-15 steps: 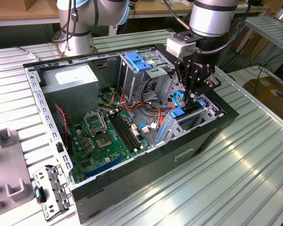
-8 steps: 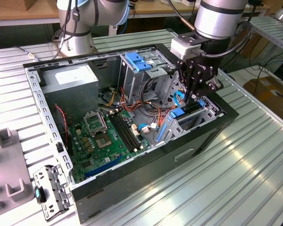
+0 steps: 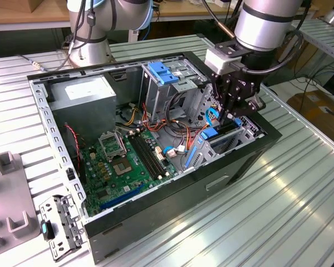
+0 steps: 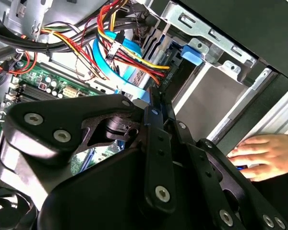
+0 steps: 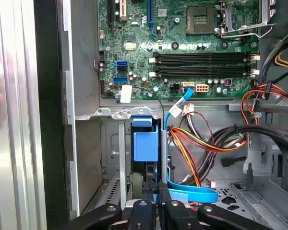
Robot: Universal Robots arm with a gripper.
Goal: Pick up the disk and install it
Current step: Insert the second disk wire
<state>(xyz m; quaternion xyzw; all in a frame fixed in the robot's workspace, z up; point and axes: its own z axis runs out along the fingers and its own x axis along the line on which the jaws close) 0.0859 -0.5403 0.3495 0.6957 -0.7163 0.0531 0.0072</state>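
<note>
You've got the disk (image 5: 146, 143) standing on edge inside the drive bay at the case's front corner, upright, bright blue carrier tab facing the first wrist view. In the exterior view its blue rail (image 3: 210, 133) and dark body sit low in the bay, on the exterior view's right side of the motherboard. In the second wrist view you see just a blue tab (image 4: 192, 54) against the metal bay frame.

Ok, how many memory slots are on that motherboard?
4. The memory slots lie side by side in one bank on the motherboard, beside the CPU socket: two nearer the socket, two farther from it. All four look empty.
</note>
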